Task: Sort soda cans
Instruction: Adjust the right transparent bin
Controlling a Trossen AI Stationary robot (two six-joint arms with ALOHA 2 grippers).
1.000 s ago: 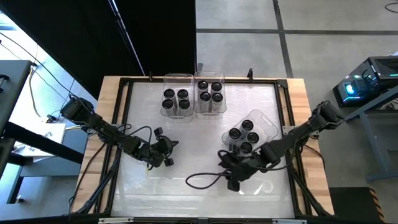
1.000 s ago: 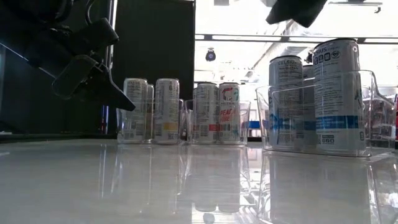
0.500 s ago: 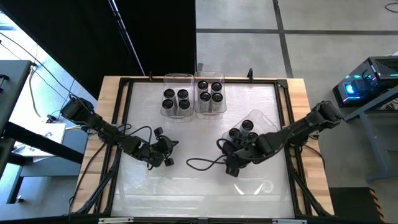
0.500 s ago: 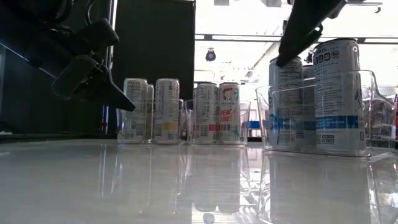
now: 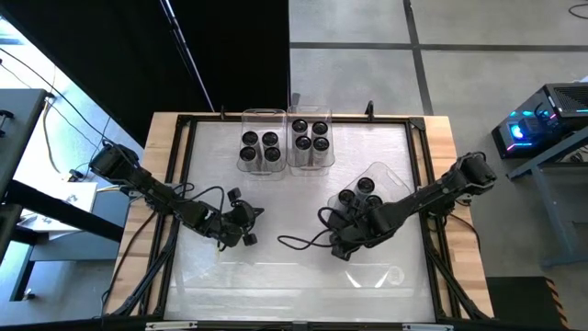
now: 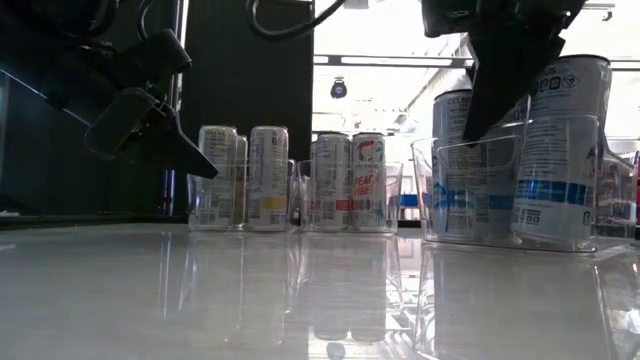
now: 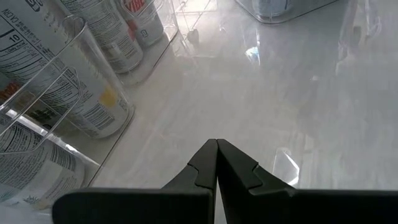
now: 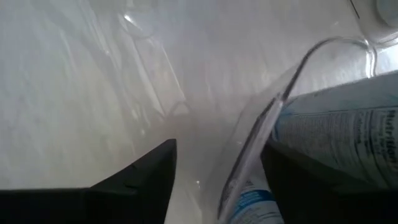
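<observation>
The table (image 5: 294, 267) carries three clear trays. Two stand side by side at the far edge, the left tray (image 5: 262, 118) and the middle tray (image 5: 310, 112), each holding four cans (image 5: 260, 147). The third tray (image 5: 393, 182) sits skewed on the right with the rest of the cans (image 5: 359, 195).

Over the last second the right gripper (image 5: 347, 234) has come up from the near right part of the table to the near corner of the skewed tray. Its jaws stand apart, one finger (image 8: 140, 174) outside the clear wall, the other (image 8: 292, 180) inside against a can, so they straddle the wall. Holding a wall rather than a can suggests the tray itself is about to be moved, probably squared up with the others.

The left gripper (image 5: 241, 225) has stayed closed and empty above the left middle of the table.

Only the right wrist view shows the wall between the fingers; from above the arm hides it. The low view adds that one can (image 6: 565, 150) in that tray leans.
</observation>
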